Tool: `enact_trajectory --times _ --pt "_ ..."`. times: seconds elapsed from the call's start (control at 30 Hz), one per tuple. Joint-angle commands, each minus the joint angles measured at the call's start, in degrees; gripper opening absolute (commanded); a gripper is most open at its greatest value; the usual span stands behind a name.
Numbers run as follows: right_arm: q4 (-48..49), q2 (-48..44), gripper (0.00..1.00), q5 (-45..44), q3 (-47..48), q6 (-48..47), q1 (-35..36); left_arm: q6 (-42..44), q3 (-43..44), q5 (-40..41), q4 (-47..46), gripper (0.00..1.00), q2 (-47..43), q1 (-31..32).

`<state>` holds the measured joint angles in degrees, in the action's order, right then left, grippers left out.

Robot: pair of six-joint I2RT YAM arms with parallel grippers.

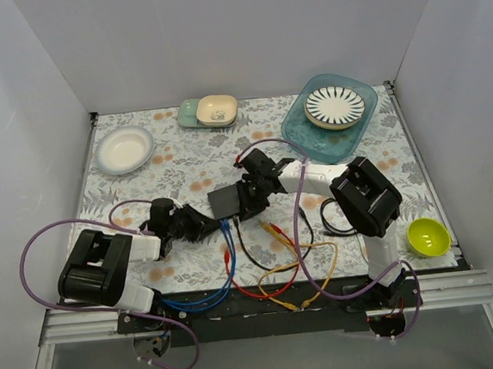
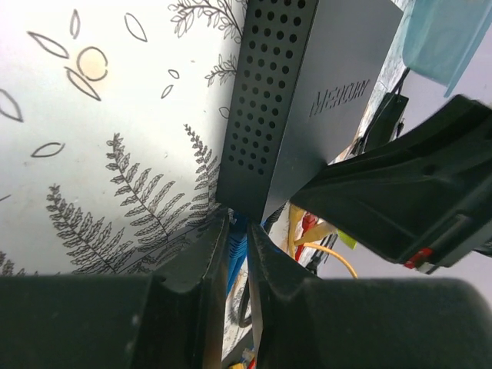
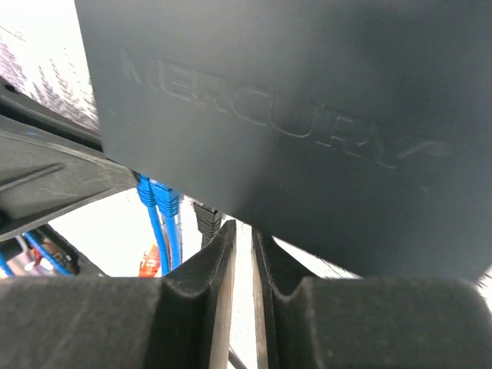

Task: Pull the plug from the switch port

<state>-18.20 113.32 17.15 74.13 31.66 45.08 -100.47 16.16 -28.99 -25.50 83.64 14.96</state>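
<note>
Top view, switch: I see the flat black switch [image 1: 228,201] lying mid-table, with both arms meeting over it.
Top view, switch port: the switch port [image 1: 225,220] sits in the row along the box's near edge. That is where the blue plug [image 1: 224,229] enters, beside a second blue one and a black plug [image 1: 235,226].
Top view, grippers: the left gripper [image 1: 209,225] is at the box's near left corner, and the right gripper [image 1: 252,199] is against its right side.
Top view, clutter: loose cables [image 1: 277,238] in red, yellow and orange lie near the ports, and none is in a hand.
Left wrist, fingers: the fingers are drawn nearly together just below the box's corner. Blue shows in the slit, so I judge them pinched on the blue plug.
Right wrist, fingers: the fingers are closed to a thin slit with nothing in it, tucked under the box's edge. Both blue plugs are seated.
Step in hand: I judge the grasp made and the box braced, with the pull not yet done.
Next move: I would draw the left hand straight back along the port's axis while the right holds the box. I cannot see the latch tab, and if it is not pressed the whole box may drag.
</note>
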Motion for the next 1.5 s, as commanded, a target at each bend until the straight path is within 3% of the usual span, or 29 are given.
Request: enact_trajectory --times 0.0,0.17,0.3,0.53,0.7,0.93,1.47 --pt "0.2 -6.9 0.24 -6.4 2.2 -4.8 -0.4 1.9 0.6 -1.4 4.0 0.0 2.3 0.3" --pt "-2.6 -2.4 0.37 -8.0 11.6 -5.0 -2.1 2.9 3.7 -1.4 5.0 0.0 6.5 0.3" --pt "-4.2 5.0 0.38 -6.1 22.3 -4.2 -4.7 3.7 5.8 -1.7 5.6 0.0 8.5 0.3" --pt "-4.9 16.8 0.34 -1.1 29.5 -1.1 -9.6 4.3 7.5 -2.0 6.8 0.04 9.1 0.1" --pt "-0.1 14.1 0.32 -0.5 22.7 -0.7 -9.8 4.3 7.7 -2.0 6.9 0.3 8.7 -0.2" --pt "0.4 12.6 0.32 -0.3 20.2 -0.9 -9.8 1.5 7.5 -1.8 3.4 0.46 10.9 -0.3" --pt "2.6 10.8 0.31 0.6 14.2 -0.9 -9.8 0.1 3.0 -3.0 -4.0 0.33 13.7 -0.4"
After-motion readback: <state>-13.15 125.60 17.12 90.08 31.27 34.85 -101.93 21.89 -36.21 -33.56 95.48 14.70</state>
